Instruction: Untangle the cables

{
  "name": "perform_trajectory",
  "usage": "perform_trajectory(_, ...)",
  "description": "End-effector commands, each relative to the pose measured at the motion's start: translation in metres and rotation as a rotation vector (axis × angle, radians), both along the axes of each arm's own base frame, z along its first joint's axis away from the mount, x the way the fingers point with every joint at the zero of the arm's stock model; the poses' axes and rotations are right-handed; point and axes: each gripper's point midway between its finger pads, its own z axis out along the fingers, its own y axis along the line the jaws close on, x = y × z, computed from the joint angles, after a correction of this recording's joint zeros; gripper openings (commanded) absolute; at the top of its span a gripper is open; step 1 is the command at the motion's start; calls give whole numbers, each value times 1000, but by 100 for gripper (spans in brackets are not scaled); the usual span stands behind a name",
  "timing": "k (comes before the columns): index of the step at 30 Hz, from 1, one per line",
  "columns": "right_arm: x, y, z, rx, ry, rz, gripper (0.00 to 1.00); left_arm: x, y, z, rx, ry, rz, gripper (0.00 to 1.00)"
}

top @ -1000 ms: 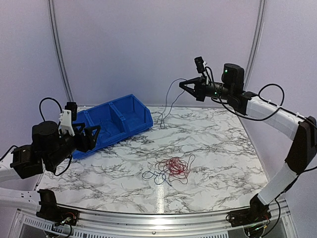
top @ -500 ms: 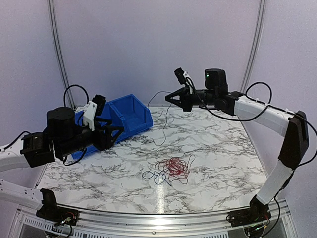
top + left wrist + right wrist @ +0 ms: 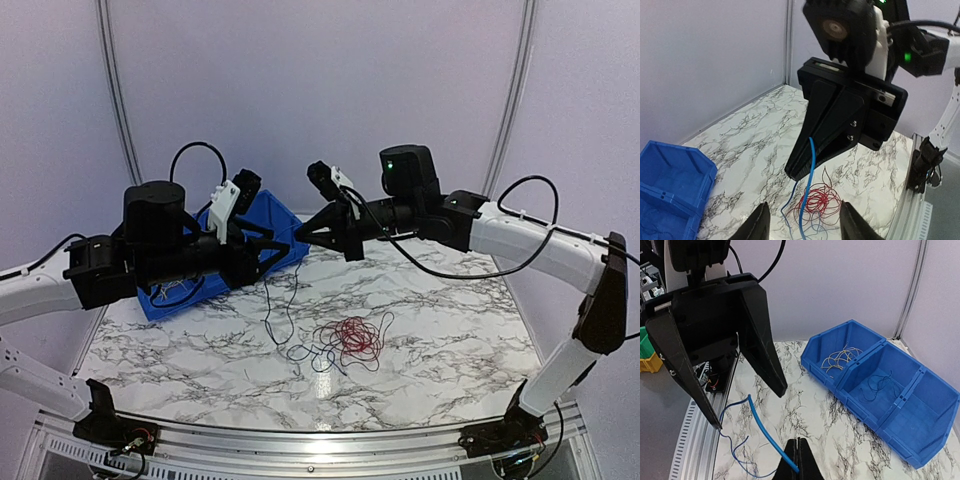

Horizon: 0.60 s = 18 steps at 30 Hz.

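Blue bin [image 3: 900,437] at the far left holds loose whitish wires [image 3: 840,359] and dark wires [image 3: 876,385] in separate compartments. Next, my left pincer [image 3: 747,408] stands spread, raised above the bench [image 3: 450,300]. A blue strand [image 3: 811,160] lies in line between its fingers, though I cannot tell whether it is inside them. That strand hangs from my right pincer [image 3: 300,233], which is pressed together on its upper end. It trails down clear of the rest of the cables [image 3: 348,338], a mostly red tangle lying mid-bench. Assessment: these wires look hair-thin, near weightless and limp, with slight spring in the loops. I judge they would slip through a slack grip and drag neighbours along if snagged. Recommended hold: on the blue strand just below the right pincer's tip, where it runs single and free, never in the knotted mass.
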Motion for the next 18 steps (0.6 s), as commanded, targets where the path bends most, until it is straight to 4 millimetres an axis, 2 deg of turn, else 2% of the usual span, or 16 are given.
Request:
perform_trajectory(1,-8,-1,15,12,-26,7,0,-10,-4,-4,-30,25,-52,43)
perform_trajectory(6,-9,-1,14,12,-27,8,0,-6,8,5,-92,-6,6,12)
perform_trajectory(9,-8,-2,12,6,-34,4,0,-5,12,9,-113,-17,20,0)
perform_trajectory(12,-12,-5,12,-5,-57,22,23,-2,16,13,-117,-32,45,0)
perform_trajectory(13,-15,-8,11,-15,-66,31,37,-1,18,16,-117,-40,58,0)
perform_trajectory(16,-23,-20,3,-71,-104,54,63,11,29,24,-95,-64,146,0)
perform_trajectory(18,-19,-35,-3,-86,-94,25,74,23,41,32,-75,-93,238,0)
